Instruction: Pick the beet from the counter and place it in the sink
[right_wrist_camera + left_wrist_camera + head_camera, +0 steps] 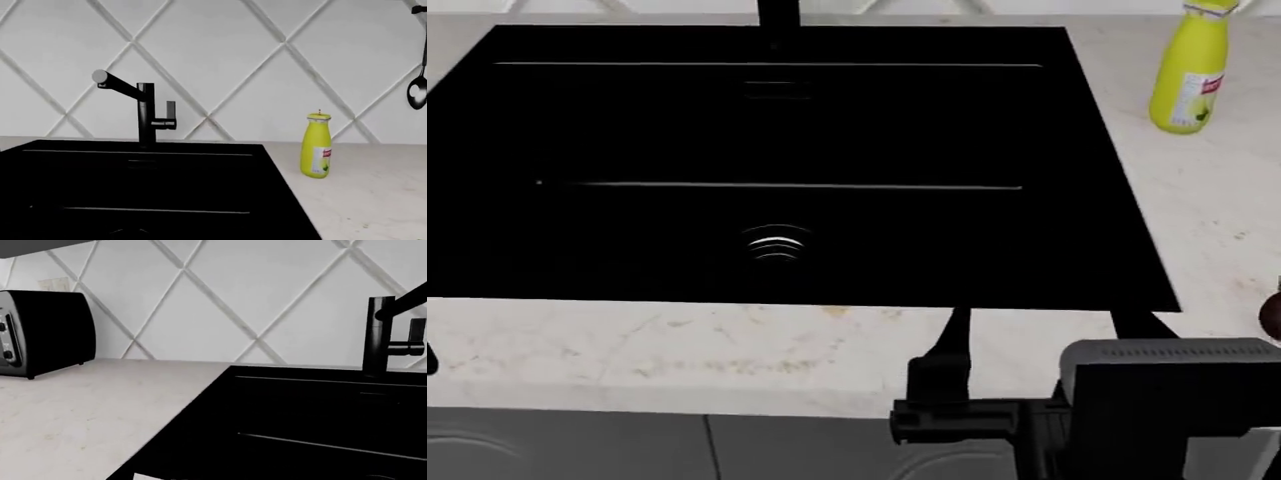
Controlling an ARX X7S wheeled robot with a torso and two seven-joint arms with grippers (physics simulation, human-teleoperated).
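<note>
Filling the scene's middle, the large matte black rectangular sink is sitting in the pale cream marble counter; the dark maroon beet is peeking in at the near right edge, the tall yellow bottle standing far right; the right gripper is hovering at the sink's near rim, its closure impossible to tell, the left unseen

sink: 1 | faucet: 1 | yellow bottle: 1 | toaster: 1 | ladle: 1
</note>
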